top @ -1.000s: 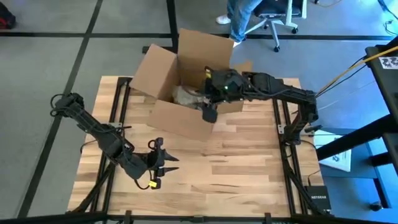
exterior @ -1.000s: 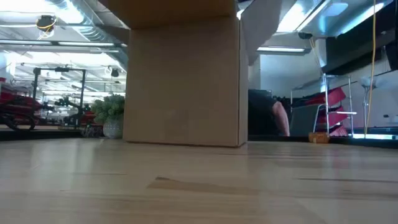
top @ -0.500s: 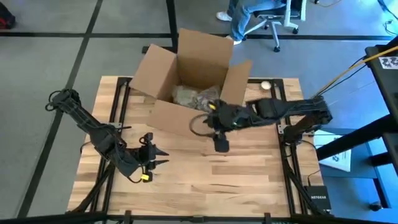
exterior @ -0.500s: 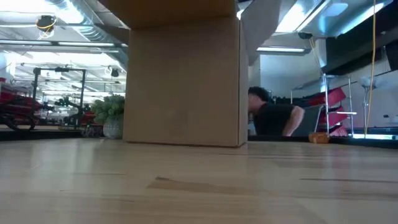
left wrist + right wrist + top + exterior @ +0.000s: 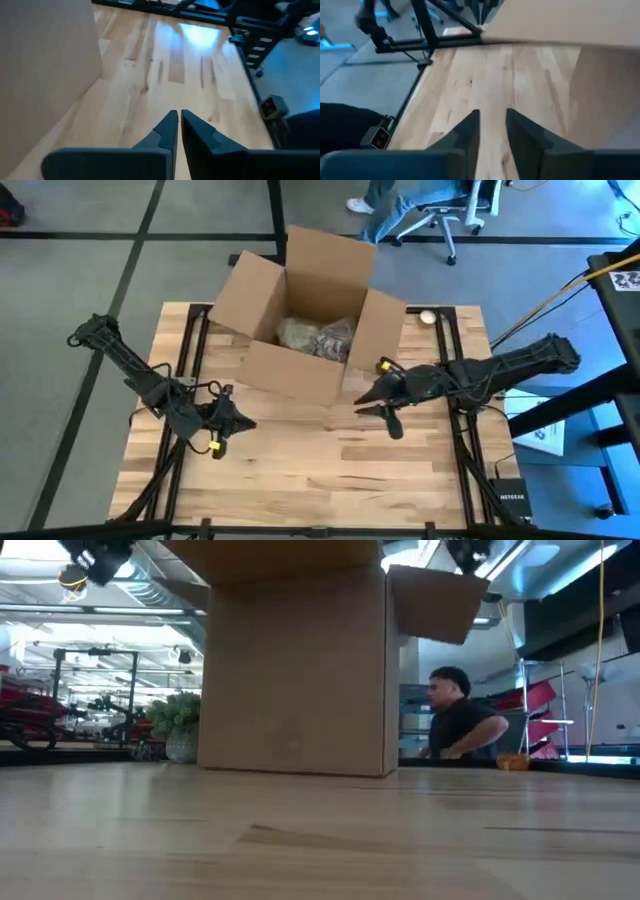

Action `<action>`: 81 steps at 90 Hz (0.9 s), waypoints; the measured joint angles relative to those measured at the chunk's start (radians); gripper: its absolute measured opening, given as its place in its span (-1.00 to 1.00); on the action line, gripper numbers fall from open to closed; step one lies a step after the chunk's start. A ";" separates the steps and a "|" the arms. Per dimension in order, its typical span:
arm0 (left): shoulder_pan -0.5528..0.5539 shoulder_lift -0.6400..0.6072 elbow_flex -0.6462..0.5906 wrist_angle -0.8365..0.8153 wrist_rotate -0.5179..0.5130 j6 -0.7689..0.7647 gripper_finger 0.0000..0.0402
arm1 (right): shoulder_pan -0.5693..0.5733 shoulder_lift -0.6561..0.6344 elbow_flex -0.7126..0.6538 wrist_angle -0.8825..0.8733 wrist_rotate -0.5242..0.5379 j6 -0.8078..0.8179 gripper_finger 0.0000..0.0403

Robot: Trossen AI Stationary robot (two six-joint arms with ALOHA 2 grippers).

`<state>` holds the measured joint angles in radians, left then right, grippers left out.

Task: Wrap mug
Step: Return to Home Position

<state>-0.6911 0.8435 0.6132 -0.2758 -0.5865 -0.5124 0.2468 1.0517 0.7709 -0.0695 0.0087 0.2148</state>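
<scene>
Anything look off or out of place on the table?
Nothing spilled or damaged. The box sits skewed to the table edges, flaps open, with the wrapped bundle inside. One stray: a small pale round thing near the far right corner; I can't tell what it is.

The box (image 5: 290, 370) blocks the far middle of the table (image 5: 330, 470). In front of it, bare wood lies free between my left gripper (image 5: 245, 423) and right gripper (image 5: 368, 406).
</scene>
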 joint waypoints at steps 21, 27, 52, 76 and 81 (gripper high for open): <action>0.055 -0.159 -0.187 0.199 0.095 0.042 -1.00 | -0.095 -0.068 -0.225 0.280 -0.176 -0.005 -0.95; 0.089 -0.195 -0.232 0.246 0.130 0.068 -1.00 | -0.141 -0.065 -0.261 0.327 -0.244 -0.006 -0.94; 0.266 -0.313 -0.386 0.381 0.272 0.134 -1.00 | -0.320 -0.060 -0.316 0.410 -0.426 -0.022 -0.99; 0.366 -0.369 -0.413 0.289 0.183 0.115 -1.00 | -0.399 -0.060 -0.326 0.327 -0.341 -0.024 -0.99; 0.375 -0.368 -0.413 0.277 0.166 0.113 -1.00 | -0.398 -0.060 -0.326 0.326 -0.335 0.006 -0.99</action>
<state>-0.3165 0.4756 0.2001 0.0011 -0.4206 -0.3996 -0.1509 0.9920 0.4450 0.2568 -0.3259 0.2213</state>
